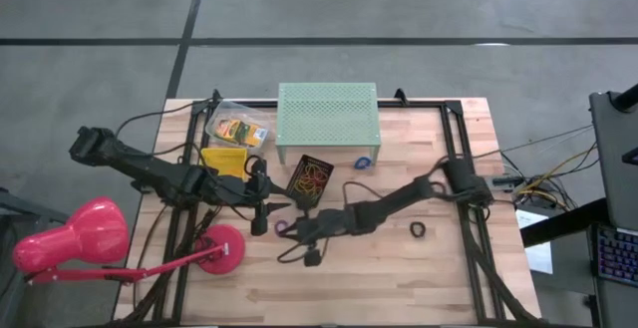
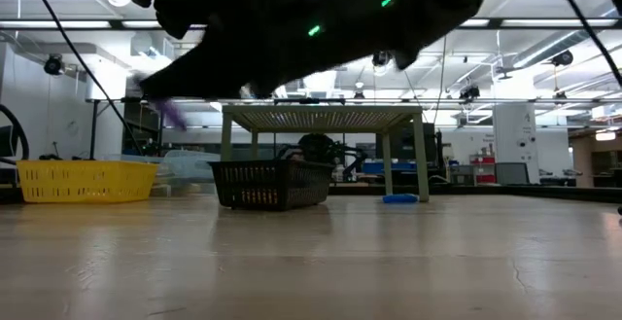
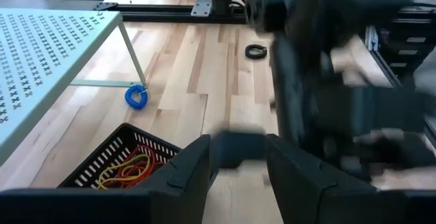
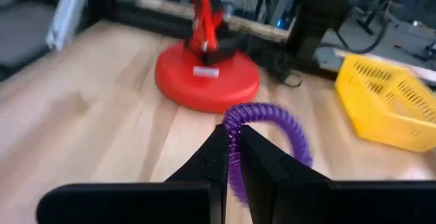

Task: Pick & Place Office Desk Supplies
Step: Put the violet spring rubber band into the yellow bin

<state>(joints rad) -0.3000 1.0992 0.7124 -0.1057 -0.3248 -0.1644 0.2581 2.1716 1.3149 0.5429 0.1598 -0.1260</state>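
Right gripper [image 4: 231,157] pinches a purple coil ring [image 4: 269,125], lifted near the lamp base [image 4: 206,81]. From above, rubber bands [image 1: 310,179] already fill the black basket [image 1: 308,180]; blue ring [image 1: 364,162] and black ring [image 1: 418,229] remain loose. Left gripper [image 3: 238,169] spread, empty, beside the basket.

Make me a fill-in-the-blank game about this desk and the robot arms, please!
1. The right end effector is pinched shut on a coiled ring whose color is ____.
2. The black basket holds a pile of rubber ____.
3. The blue ring roll lies beside the ____-colored perforated stand.
4. The lamp base near the right end effector is ____.

Missing words: purple; bands; mint-green; red
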